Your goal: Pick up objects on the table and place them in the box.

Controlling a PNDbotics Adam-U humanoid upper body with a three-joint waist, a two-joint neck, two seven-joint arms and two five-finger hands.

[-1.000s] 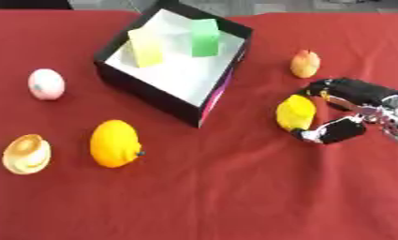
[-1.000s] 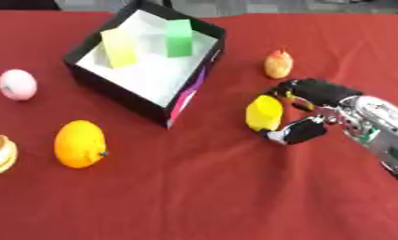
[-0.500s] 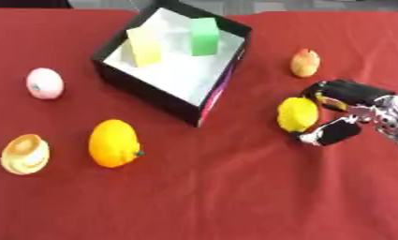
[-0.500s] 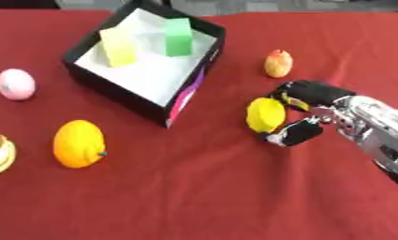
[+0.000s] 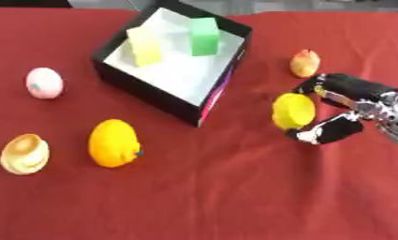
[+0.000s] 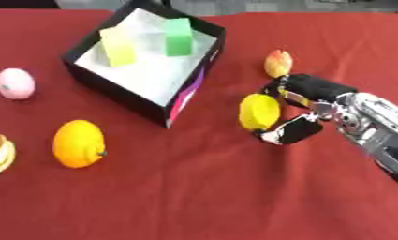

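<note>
Yellow round fruit, lemon-like (image 6: 258, 111), sits on the red tablecloth (image 5: 234, 197) just right of the black open-topped box with a white floor (image 5: 236, 56), and I see my right hand (image 6: 310, 110) wrapped around it from the right side. Dark fingers (image 6: 304, 85) curl over its upper edge while the thumb (image 6: 289, 132) hooks under its lower edge, so the fruit is pinched between them (whether it is lifted off the cloth I cannot tell). The silver forearm runs off toward the lower right.

Inside the box stand two blocks: a pale yellow upright block (image 5: 144, 45) on the left and a green upright block (image 5: 205, 36) on the right, near the far corner, a small gap between them.

Beyond my hand, near the fingers, lies a small orange-red peach-like fruit (image 5: 305, 63). Left of the box rests a pink round ball (image 5: 44, 83). Nearer to me, a large orange citrus-shaped fruit (image 5: 113, 143) lies in front of the box, and a tan shell-shaped piece (image 5: 24, 153) sits beside it at the left edge.

My left hand shows in neither view.
</note>
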